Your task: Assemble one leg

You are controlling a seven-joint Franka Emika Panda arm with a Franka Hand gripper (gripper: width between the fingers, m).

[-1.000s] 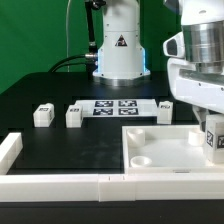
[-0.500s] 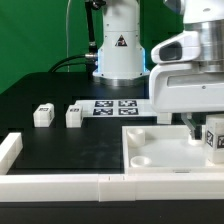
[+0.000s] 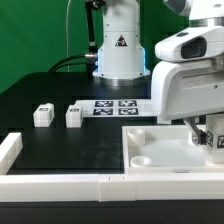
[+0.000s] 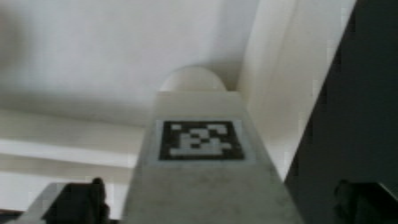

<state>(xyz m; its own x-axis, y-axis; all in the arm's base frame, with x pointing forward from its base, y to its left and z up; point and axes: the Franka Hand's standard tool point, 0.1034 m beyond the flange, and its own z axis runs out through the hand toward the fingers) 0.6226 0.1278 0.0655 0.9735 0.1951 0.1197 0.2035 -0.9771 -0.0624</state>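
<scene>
A leg (image 4: 205, 150), a white blocky piece with a square tag, stands upright in the large white square panel (image 3: 160, 150) at the exterior view's right. It shows only partly there (image 3: 216, 141), behind the arm. My gripper (image 3: 206, 132) is lowered over it. In the wrist view the gripper (image 4: 222, 203) straddles the leg, with the dark fingers (image 4: 80, 203) on either side and a narrow gap showing on each side. Two more legs (image 3: 42, 115) (image 3: 74, 115) stand on the black table at the left.
The marker board (image 3: 115, 107) lies at the table's middle back. Long white bars lie along the front (image 3: 60, 183) and at the left (image 3: 10, 150). The robot base (image 3: 118, 45) stands behind. The panel has a round socket (image 3: 142, 159).
The arm has turned its gripper in place over the leg in the panel. It now hides a leg that stood beside the marker board.
</scene>
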